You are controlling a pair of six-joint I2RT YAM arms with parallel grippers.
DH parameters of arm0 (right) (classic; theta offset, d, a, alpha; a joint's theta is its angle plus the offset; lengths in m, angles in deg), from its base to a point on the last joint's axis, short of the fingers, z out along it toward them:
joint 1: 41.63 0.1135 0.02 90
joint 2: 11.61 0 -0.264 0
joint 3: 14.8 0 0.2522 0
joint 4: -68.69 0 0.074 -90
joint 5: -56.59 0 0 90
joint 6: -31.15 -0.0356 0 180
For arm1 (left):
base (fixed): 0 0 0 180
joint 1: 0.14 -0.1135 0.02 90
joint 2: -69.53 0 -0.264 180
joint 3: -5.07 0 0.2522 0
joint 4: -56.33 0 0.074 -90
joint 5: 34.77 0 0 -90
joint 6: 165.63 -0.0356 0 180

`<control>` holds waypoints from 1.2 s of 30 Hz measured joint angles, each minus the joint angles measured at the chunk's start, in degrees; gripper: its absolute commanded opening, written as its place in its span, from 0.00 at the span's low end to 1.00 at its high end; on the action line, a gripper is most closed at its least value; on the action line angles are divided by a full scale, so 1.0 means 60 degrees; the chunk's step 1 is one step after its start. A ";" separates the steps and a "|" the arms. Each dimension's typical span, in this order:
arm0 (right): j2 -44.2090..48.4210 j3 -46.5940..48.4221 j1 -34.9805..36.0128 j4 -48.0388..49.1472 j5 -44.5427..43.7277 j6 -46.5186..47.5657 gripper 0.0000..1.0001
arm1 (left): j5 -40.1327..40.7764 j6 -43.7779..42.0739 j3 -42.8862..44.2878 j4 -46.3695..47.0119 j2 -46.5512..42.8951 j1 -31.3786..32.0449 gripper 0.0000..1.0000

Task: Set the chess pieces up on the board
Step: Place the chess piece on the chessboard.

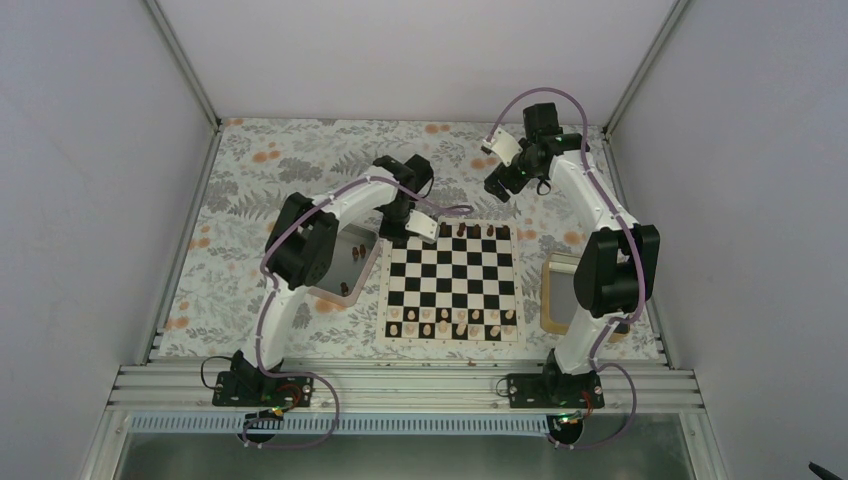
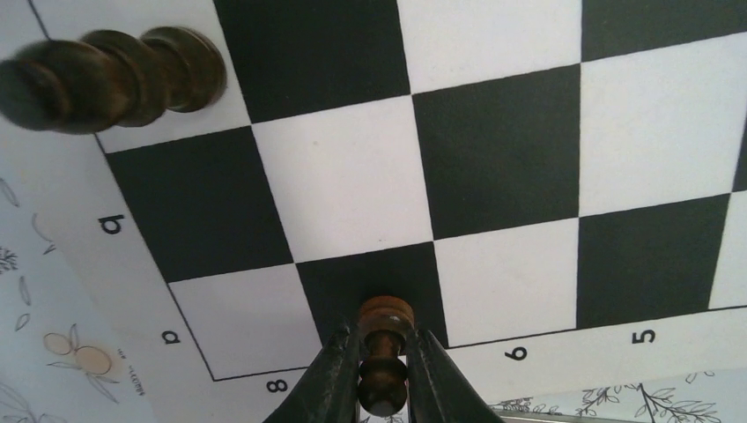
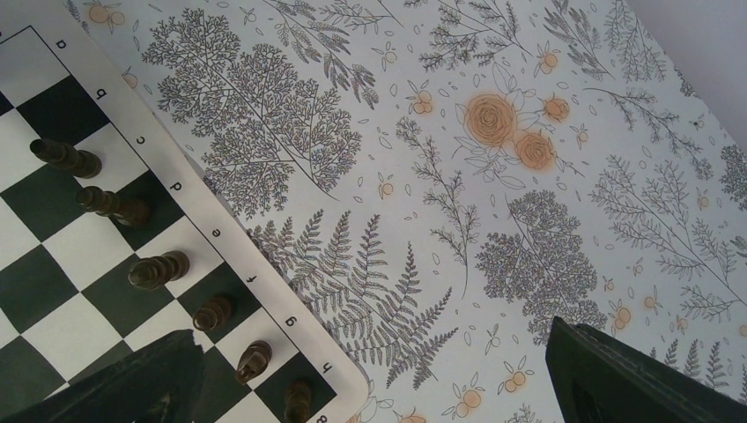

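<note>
Left gripper (image 2: 384, 342) clenched on a dark piece (image 2: 385, 315) at the far-left corner of the board (image 1: 452, 283).

Its jaws pinch the narrow waist below the collar, over a black square beside the corner; whether the base touches the board I cannot tell. More dark pieces (image 1: 474, 231) stand along the far row, others sit in the tray (image 1: 325, 298) left of the board, and pale pieces (image 1: 450, 322) fill the near rows. Right gripper (image 3: 374, 339) hangs spread wide and empty over the worktop (image 3: 493, 176) past the far edge. By its looks the piece is light, stiff turned wood, smooth enough to slip and narrow-based enough to topple. The waist seems the sound place to hold.
</note>
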 measured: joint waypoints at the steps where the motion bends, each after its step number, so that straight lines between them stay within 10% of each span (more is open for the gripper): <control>1: 0.0000 0.0000 0.0000 -0.0004 0.0004 0.0000 1.00 | 0.0029 0.0000 0.0000 -0.0011 0.0044 0.0004 0.15; 25: 0.0004 0.0000 0.0000 -0.0029 0.0007 0.0007 1.00 | 0.0583 0.0182 0.0007 -0.0157 -0.0033 0.0080 0.29; 36: -0.0040 0.0022 0.0000 -0.0087 0.0069 0.0004 1.00 | 0.0874 0.0510 -0.2102 0.0127 -0.3847 -0.1129 0.31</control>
